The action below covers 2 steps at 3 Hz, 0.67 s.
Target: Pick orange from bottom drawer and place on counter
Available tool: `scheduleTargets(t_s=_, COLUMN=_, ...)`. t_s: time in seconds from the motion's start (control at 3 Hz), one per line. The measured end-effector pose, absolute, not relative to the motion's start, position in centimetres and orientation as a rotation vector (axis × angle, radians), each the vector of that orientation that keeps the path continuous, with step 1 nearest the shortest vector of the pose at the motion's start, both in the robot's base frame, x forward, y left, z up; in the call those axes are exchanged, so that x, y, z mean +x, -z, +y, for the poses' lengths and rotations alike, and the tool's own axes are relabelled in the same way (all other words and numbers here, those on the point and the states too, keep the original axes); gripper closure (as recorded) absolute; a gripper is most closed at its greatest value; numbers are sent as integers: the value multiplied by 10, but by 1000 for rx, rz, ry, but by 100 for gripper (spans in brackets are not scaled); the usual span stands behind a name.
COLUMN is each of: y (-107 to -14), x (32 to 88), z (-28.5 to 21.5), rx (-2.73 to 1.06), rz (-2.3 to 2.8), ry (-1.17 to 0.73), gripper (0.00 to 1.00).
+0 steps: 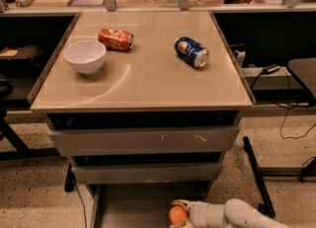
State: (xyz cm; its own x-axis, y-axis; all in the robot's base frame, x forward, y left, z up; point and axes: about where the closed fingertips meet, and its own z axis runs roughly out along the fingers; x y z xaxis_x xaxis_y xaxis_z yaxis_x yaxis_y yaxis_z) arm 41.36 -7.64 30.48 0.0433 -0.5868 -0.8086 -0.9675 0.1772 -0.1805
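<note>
The orange (pixel 177 215) is above the right side of the open bottom drawer (pixel 131 207), at the lower edge of the camera view. My gripper (pixel 179 214) reaches in from the lower right. Its pale fingers (pixel 180 204) sit above and below the orange and are closed on it. My white forearm (pixel 232 215) runs off to the right. The beige counter (pixel 148 84) tops the grey cabinet above. The drawer's front part is cut off by the frame edge.
On the counter stand a white bowl (pixel 85 57) at the left, a crushed red-orange can (pixel 116 39) behind it and a blue can (pixel 191 52) lying at the right. Two shut grey drawer fronts (pixel 143 140) overhang the bottom drawer. A black table leg (pixel 256 172) and cables lie at the right.
</note>
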Motion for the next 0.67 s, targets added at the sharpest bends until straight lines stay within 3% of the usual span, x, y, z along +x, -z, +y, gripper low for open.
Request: scheduleTargets(t_s=0.67, y=-457, x=396, z=-121, rx=-1537, rz=1626, ry=-405, gripper=100)
